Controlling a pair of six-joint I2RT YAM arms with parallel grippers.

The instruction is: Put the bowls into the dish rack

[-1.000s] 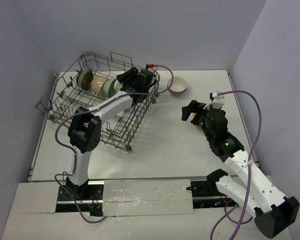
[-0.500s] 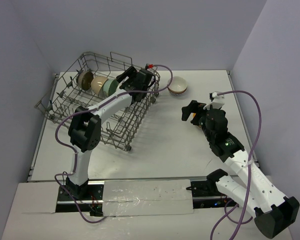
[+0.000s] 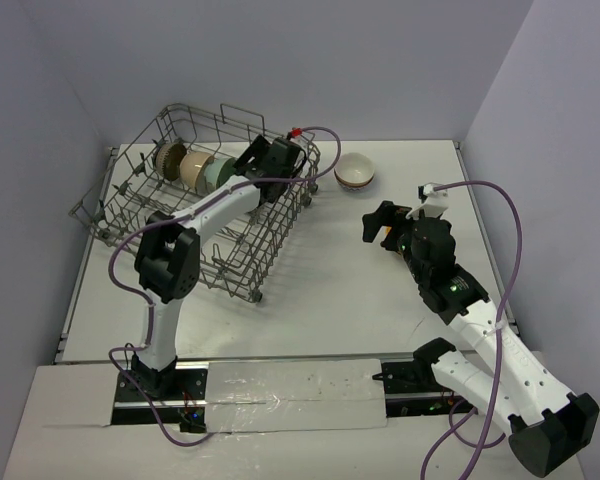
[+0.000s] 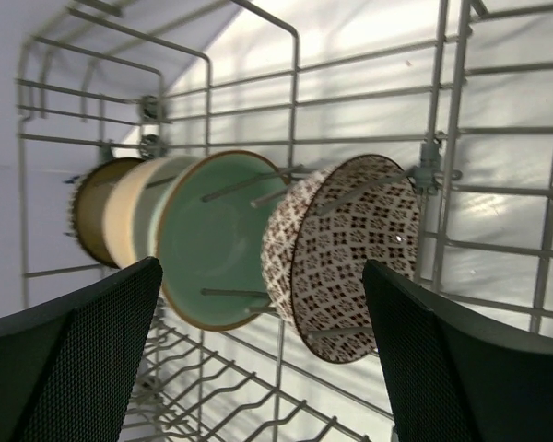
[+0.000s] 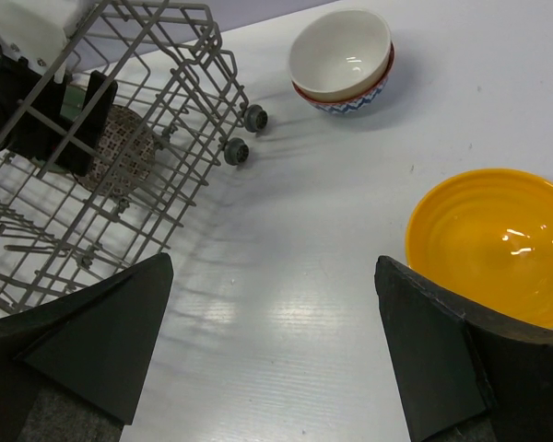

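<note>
**Status.** The large grey wire dish rack (image 3: 270, 245) holds four bowls on edge between its tines. They stand directly ahead of the left gripper (image 4: 260, 276). From its left finger to its right:

- a beige-brown ceramic bowl (image 4: 88, 212)
- a cream ceramic bowl (image 4: 124, 216)
- a pale green ceramic bowl (image 4: 217, 239)
- a brown-and-white patterned bowl (image 4: 341, 258)

The left gripper is spread wide and grasps nothing.

**Outstanding.** Three bowls appear not yet loaded.

- A white round bowl (image 5: 343, 57) is nested in a blue-patterned bowl (image 5: 350, 97), well ahead of the right gripper (image 5: 272, 276).
- An orange-yellow round bowl (image 5: 493, 244) lies on the white table (image 3: 320, 290), just off the right gripper's right finger.

The right gripper is also spread and empty. Judged progress is a little past halfway.

**Obscured.**

- The right gripper's right finger and the frame edge cut off the orange-yellow bowl.
- The right arm hides this bowl from the top view.
- Whether the nested stack holds only two bowls cannot be confirmed.
</note>
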